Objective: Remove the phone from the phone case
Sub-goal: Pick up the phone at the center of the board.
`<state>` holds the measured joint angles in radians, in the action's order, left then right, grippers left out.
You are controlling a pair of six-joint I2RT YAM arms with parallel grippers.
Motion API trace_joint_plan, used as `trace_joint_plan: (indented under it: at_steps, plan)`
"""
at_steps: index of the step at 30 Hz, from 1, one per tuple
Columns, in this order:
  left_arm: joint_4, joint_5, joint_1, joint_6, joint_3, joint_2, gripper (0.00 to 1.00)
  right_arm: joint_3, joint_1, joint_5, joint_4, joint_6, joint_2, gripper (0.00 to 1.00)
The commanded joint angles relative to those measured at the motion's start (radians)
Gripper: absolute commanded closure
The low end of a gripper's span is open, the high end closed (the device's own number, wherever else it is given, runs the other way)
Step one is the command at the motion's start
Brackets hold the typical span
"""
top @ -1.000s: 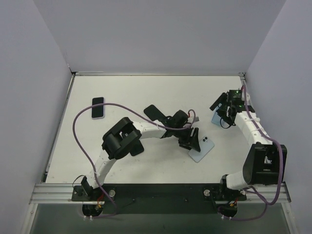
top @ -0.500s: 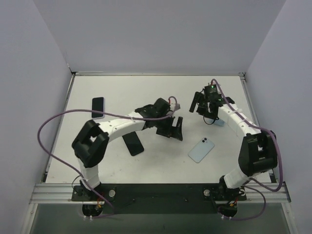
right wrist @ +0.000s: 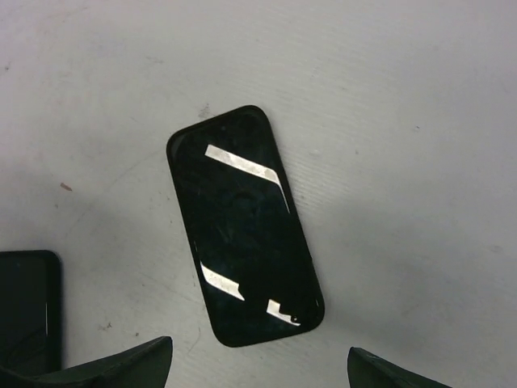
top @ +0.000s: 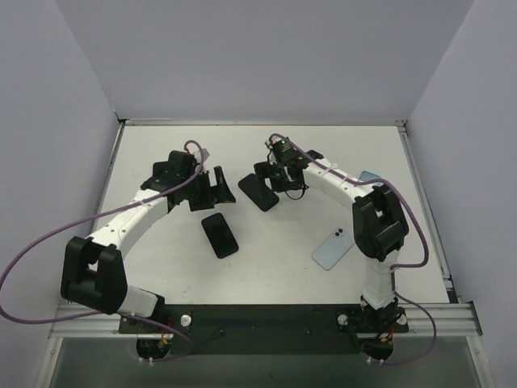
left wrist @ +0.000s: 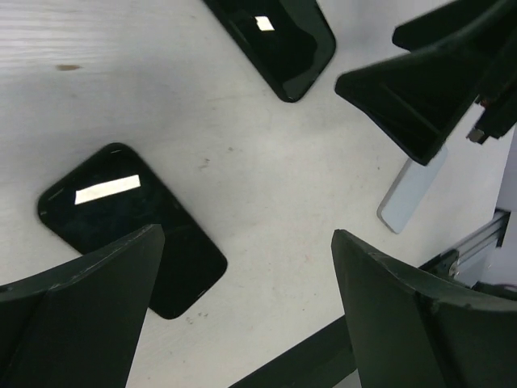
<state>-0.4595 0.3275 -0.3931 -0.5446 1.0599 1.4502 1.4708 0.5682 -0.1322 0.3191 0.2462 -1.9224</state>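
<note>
— Where is open room being seen on the table (top: 266, 267)?

— Bare white top is being seen by the back wall (top: 258, 65) and along the near rail (top: 89, 319). The middle is being crowded by both arms.

— Where is the black phone (top: 258, 191) being seen?

— It is being seen flat on the table, screen up, just under the right gripper (top: 273, 173). In the right wrist view it is being framed between the two fingers and is not being touched. A dark rim is being shown around its glass. Whether that rim is the phone case cannot be told.

— How are the jaws being held?

— Both pairs are being held wide apart, and nothing is being pinched. A second black phone (top: 219, 234) is being seen just below the left gripper (top: 213, 188), and it is being partly hidden by one finger (left wrist: 81, 323) in the left wrist view. A light blue phone (top: 334, 247) is being seen face down, well apart, nearer the rail.
</note>
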Motion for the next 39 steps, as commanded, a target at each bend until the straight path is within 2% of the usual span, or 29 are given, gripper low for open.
trace_joint_plan:
  at_steps: [1,5,12,17,23,28,39]
  plan:
    - [-0.002,0.103,0.163,-0.040,-0.057,-0.077,0.03,0.104,0.035,-0.073,0.086,-0.097,-0.073,0.18]
    - [0.019,0.157,0.230,-0.051,-0.095,-0.111,0.03,0.181,0.058,-0.011,0.120,-0.130,-0.157,0.16]
    - [0.034,0.176,0.234,-0.054,-0.110,-0.116,0.03,0.233,0.064,-0.007,0.181,-0.180,-0.228,0.14]
    - [0.064,0.197,0.234,-0.074,-0.123,-0.108,0.03,0.258,0.067,0.055,0.210,-0.189,-0.280,0.13]
    - [0.087,0.208,0.232,-0.083,-0.132,-0.099,0.03,0.249,0.079,0.120,0.206,-0.191,-0.254,0.14]
    - [0.099,0.222,0.232,-0.090,-0.133,-0.088,0.03,0.263,0.081,0.128,0.190,-0.197,-0.230,0.13]
    - [0.101,0.225,0.232,-0.113,-0.115,-0.045,0.03,0.352,0.081,0.040,0.206,-0.220,-0.369,0.12]
